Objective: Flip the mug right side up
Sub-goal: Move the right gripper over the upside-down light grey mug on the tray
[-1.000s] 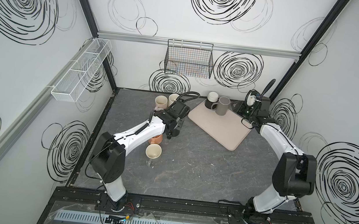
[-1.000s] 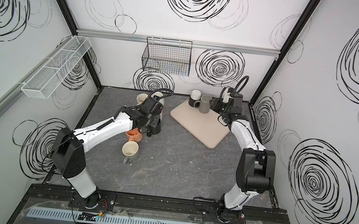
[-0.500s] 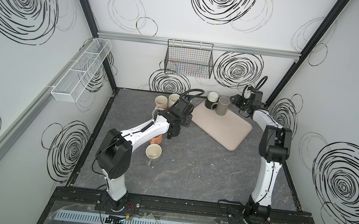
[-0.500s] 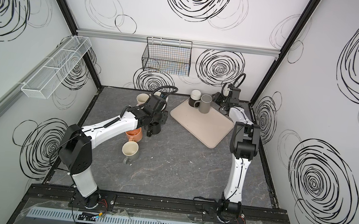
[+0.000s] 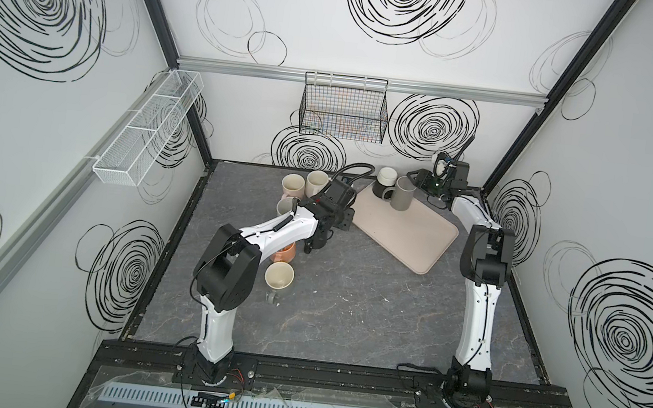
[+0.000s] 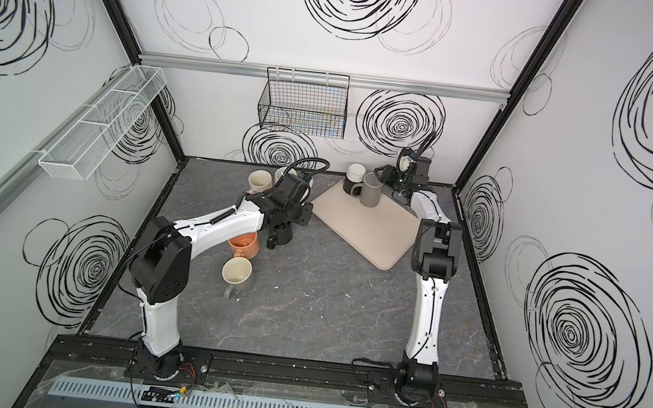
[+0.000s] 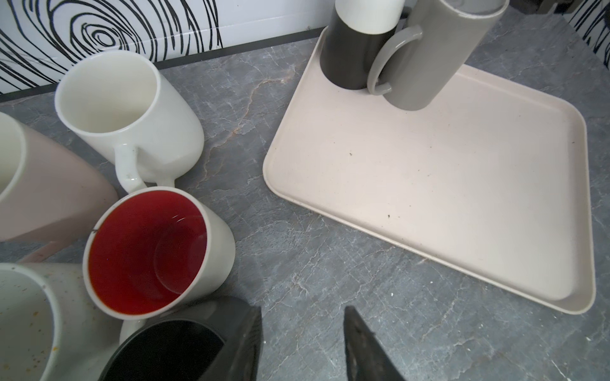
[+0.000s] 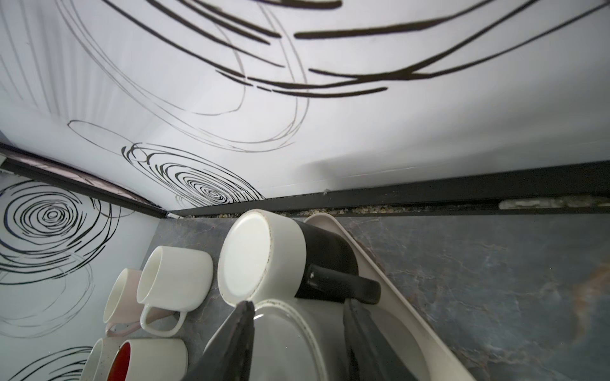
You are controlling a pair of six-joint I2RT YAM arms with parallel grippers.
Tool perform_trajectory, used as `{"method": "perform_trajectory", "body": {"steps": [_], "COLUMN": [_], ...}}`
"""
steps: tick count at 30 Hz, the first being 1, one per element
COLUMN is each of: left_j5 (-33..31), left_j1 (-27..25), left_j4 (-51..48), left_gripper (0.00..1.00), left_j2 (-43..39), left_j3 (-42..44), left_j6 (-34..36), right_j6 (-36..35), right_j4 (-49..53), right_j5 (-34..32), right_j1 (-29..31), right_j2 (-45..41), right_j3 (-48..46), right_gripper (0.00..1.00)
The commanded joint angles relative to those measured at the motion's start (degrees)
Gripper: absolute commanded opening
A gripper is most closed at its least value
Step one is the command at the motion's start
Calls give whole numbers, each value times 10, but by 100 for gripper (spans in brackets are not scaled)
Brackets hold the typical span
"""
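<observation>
Nearest, low in both top views, a cream-lined mug (image 5: 279, 277) stands mouth up. Just behind it an orange mug (image 6: 244, 244) is half covered by the left arm. At mid-frame the left gripper (image 7: 303, 308) hangs with fingers parted and only bare table between them. A black mug (image 7: 165, 349), mouth up and cut off by the wrist view's edge, sits just beside one finger (image 7: 244, 339). A red-lined mug (image 7: 148, 250) next to it is hidden under the wrist in both top views. This arm has shifted sideways over the last second.

Farther back, right of centre, the beige tray (image 5: 409, 235) carries two upside-down mugs side by side at its far corner: the grey mug (image 5: 403, 195) and a black-and-white mug (image 5: 385, 182). The right gripper (image 8: 299, 302) frames the grey mug's upturned base, but its fingers hide the mug's sides, so I cannot tell whether they press it. A second ago that gripper stood farther right, clear of the mug, its elbow swung out low at the right. Now the arm rises straight. Upper centre, a wire basket (image 5: 343, 110) hangs on the back wall, its contents too faint to make out.
</observation>
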State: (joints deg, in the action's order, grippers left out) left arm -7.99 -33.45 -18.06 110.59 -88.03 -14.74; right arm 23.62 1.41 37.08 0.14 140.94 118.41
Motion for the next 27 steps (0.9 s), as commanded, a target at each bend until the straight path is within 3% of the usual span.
{"method": "perform_trajectory", "body": {"steps": [1, 8, 21, 24, 27], "left_j5": [10, 10, 20, 25, 25], "left_j1": [3, -5, -36, -36, -34], "left_j4": [11, 2, -11, -11, -18], "left_gripper": [44, 44, 44, 44, 44], "left_j2": [11, 11, 17, 24, 40], "left_j3": [-26, -29, -49, -60, -86], "left_j6": [-4, -6, -10, -17, -17], "right_j6": [-23, -70, -142, -147, -144], "right_j4": [25, 44, 61, 76, 98], "right_j5": [27, 30, 28, 31, 24], "right_j1": [5, 15, 50, 54, 55], "right_j2": [0, -54, -186, -209, -238], "right_j3": [-7, -92, -308, -338, -343], "right_gripper": [44, 35, 29, 30, 38]}}
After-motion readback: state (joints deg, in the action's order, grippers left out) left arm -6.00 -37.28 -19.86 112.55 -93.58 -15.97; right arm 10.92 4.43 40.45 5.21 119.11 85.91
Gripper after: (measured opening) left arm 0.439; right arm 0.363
